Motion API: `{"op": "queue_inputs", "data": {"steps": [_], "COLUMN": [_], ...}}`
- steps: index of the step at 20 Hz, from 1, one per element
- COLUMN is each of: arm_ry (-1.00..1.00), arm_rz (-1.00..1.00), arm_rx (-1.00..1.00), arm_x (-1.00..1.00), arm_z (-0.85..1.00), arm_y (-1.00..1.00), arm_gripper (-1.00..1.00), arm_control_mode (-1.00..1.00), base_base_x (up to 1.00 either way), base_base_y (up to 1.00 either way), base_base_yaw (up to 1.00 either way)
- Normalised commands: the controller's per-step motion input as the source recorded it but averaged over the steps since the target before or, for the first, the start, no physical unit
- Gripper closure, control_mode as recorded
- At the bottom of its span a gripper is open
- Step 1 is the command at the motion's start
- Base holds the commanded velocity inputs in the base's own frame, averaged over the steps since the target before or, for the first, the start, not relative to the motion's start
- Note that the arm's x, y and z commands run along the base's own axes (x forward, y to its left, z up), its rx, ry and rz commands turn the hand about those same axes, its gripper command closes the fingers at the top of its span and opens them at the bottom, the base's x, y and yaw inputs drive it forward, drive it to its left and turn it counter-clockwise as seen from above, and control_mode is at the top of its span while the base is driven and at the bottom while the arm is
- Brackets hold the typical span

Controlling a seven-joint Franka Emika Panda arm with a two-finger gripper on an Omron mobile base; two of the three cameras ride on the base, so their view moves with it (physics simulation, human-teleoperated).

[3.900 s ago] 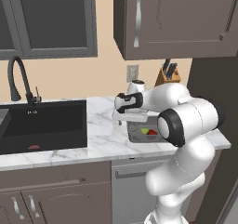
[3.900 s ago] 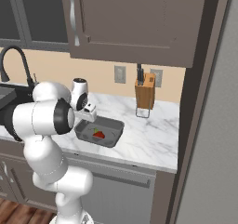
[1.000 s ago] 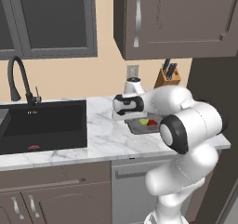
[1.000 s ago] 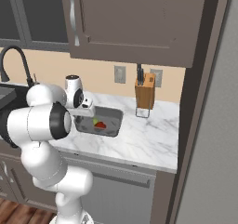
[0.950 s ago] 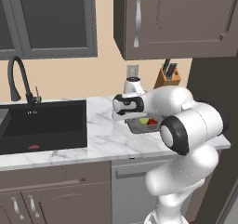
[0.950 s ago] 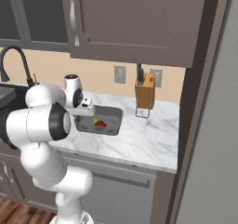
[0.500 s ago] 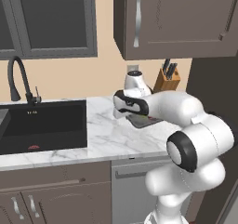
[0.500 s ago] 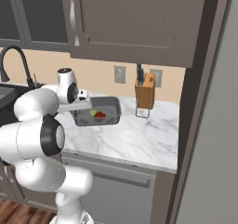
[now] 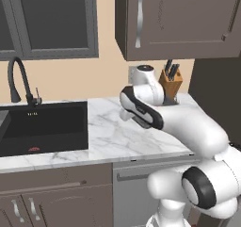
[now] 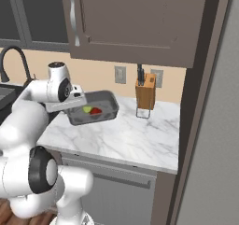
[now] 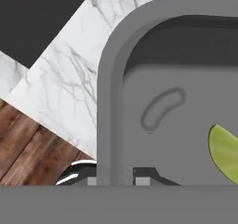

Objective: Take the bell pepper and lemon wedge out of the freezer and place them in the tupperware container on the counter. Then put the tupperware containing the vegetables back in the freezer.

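The gripper [image 11: 116,179] is pinched on the rim of the tupperware container [image 10: 108,97], one fingertip either side of the low grey wall, and the tray hangs clear above the counter [image 10: 135,137], near level. Inside sit the bell pepper [image 10: 95,111] and the lemon wedge [image 10: 87,109], side by side, touching or nearly so. So loading looks done, and this is the carry-back step. Next, I reckon, it must swing right toward the freezer [image 10: 212,140], whose grey flank fills that side, keeping the tray flat so nothing rolls out. From the hand view the wedge lies well away from the gripped wall.
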Motion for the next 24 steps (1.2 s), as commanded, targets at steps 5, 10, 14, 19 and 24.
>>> {"op": "queue_inputs", "data": {"steps": [5, 10, 14, 19, 24], "arm_ry": [-0.05, -0.06, -0.07, -0.07, -0.01], "arm_rz": [0.14, 0.17, 0.19, 0.18, 0.27], "arm_rx": [-0.01, -0.04, -0.08, -0.01, 0.01], "arm_x": [-0.74, -0.7, -0.75, -0.77, -0.35], "arm_z": [0.52, 0.56, 0.5, 0.4, 0.04], "arm_y": [0.0, -0.01, -0.05, -0.16, -0.17], "arm_gripper": [1.0, 1.0, 1.0, 1.0, 1.0], "arm_control_mode": [-1.0, -1.0, -1.0, -1.0, -1.0], "base_base_x": [0.0, 0.0, 0.0, 0.0, 0.0], "base_base_y": [0.0, 0.0, 0.0, 0.0, 0.0], "base_base_yaw": [0.0, 0.0, 0.0, 0.0, 0.0]}}
